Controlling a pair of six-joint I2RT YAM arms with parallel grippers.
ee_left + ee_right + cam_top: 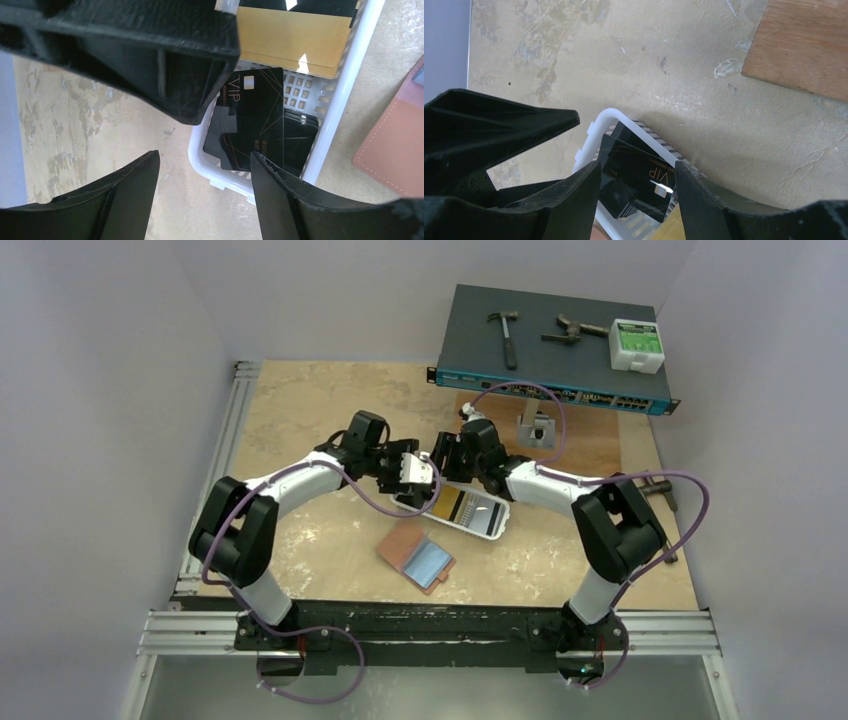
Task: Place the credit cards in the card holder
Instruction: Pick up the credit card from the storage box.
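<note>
A white tray point(500, 525) point(345, 85) point(591, 130) holds the credit cards. Among them are black ones at its left end and an orange-yellow one point(450, 503) point(290, 40). One black card marked VIP point(255, 115) point(629, 150) lies tilted on top of the other black cards. My right gripper point(440, 458) point(638, 164) is open just above it, a finger on either side. My left gripper point(425, 483) point(205, 155) is open and empty over the tray's left end. The reddish-brown card holder point(400, 543) point(395, 150) lies in front of the tray with a pale blue-grey card point(432, 560) on it.
A blue network switch point(550, 350) at the back carries a hammer point(505, 335), another tool point(572, 332) and a white box point(637, 345). In front of it are a wooden board point(590, 445) and a small grey block point(535, 425). A metal tool point(662, 495) lies at the right.
</note>
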